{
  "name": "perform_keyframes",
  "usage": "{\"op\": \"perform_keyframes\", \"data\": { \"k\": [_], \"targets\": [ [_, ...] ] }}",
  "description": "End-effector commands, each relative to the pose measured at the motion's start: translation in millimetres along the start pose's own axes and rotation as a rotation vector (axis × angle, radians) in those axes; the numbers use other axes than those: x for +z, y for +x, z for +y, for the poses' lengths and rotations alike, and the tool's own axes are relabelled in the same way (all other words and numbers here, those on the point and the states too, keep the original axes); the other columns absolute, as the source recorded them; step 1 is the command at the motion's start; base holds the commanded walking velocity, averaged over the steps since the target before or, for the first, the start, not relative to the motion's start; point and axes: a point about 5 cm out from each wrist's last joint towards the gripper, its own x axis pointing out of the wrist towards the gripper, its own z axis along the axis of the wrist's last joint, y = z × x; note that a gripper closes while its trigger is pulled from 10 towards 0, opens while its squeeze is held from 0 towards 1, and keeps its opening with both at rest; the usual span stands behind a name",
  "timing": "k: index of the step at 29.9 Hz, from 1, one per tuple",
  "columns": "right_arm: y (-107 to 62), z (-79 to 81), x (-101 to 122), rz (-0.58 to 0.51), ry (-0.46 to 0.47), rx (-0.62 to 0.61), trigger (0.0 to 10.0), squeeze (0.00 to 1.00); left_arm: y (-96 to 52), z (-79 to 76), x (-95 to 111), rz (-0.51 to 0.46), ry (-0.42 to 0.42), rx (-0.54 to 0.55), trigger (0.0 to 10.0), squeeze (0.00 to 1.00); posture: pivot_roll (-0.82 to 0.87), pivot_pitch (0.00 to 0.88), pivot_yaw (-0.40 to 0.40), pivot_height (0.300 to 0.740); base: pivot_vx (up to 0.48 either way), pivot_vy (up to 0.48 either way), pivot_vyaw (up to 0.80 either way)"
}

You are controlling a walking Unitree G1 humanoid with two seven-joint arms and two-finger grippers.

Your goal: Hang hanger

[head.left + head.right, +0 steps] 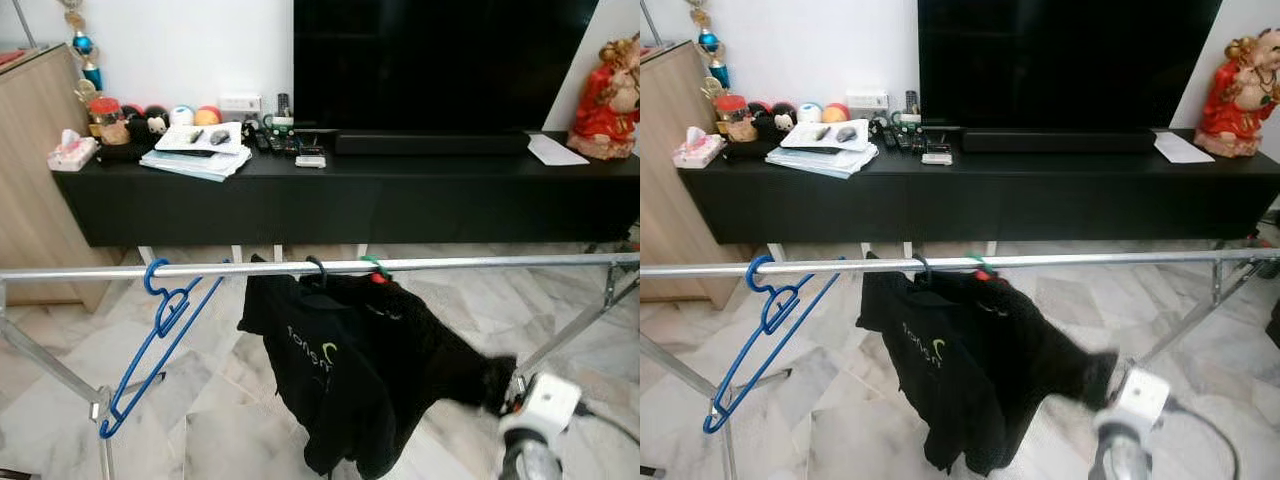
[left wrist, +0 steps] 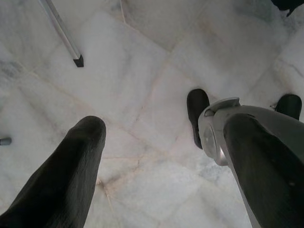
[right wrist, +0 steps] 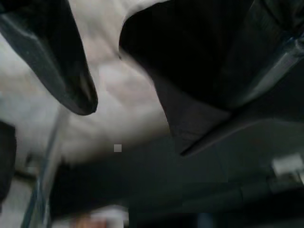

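A thin blue plastic hanger (image 1: 150, 345) with a curled hook hangs on the silver metal rail of the drying rack (image 1: 470, 263), near the rail's left end. It sits crooked: the hook is over the rail while the triangular body slants down and to the left, its lowest corner close to the rack's left leg. Further along the rail, near its middle, a black garment with pale lettering (image 1: 345, 375) hangs from a black hanger hook (image 1: 317, 266), with a green and red hanger hook just beside it on the rail.

The right gripper (image 3: 128, 76) is raised at the garment's lower right edge; its two black fingers stand spread apart, with blurred black cloth lying against one of them, and whether they grasp anything cannot be told. The right arm's white wrist housing (image 1: 545, 405) shows below the rail. The left gripper (image 2: 164, 156) hangs low over the pale marble floor (image 2: 142, 80), its fingers wide apart and holding nothing.

Behind the rack stands a long black TV console (image 1: 400, 195), with a red seated figurine (image 1: 608, 100) at its right end.
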Motion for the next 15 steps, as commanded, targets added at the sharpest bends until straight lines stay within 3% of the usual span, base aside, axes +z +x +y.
{"op": "perform_keyframes", "data": {
  "k": [1, 7, 11, 15],
  "targets": [
    [3.3, 11.9, 18, -0.088, 0.027, 0.039, 10.0, 0.00, -0.7, 0.3, -4, 0.007, 0.006, 0.001, 10.0, 0.00, -0.08, 0.000, -0.002, 0.740, 0.000, 0.000, 0.00],
    [7.5, 26.5, 26, -0.098, 0.029, 0.123, 10.0, 0.00, -1.7, 6.2, -4, 0.007, 0.006, 0.004, 10.0, 0.00, -0.08, 0.000, -0.008, 0.740, 0.000, 0.000, 0.00],
    [-2.9, 17.3, 7, 0.006, 0.011, 0.103, 10.0, 0.00, -2.5, 9.5, -6, 0.010, 0.008, 0.001, 10.0, 0.00, -0.07, 0.000, -0.014, 0.740, 0.000, 0.000, 0.00],
    [-22.3, -2.2, -21, 0.154, -0.022, 0.068, 10.0, 0.00, -3.0, 9.2, -8, 0.018, 0.029, -0.006, 10.0, 0.00, -0.08, 0.000, -0.013, 0.740, 0.000, 0.000, 0.00]
  ]
}}
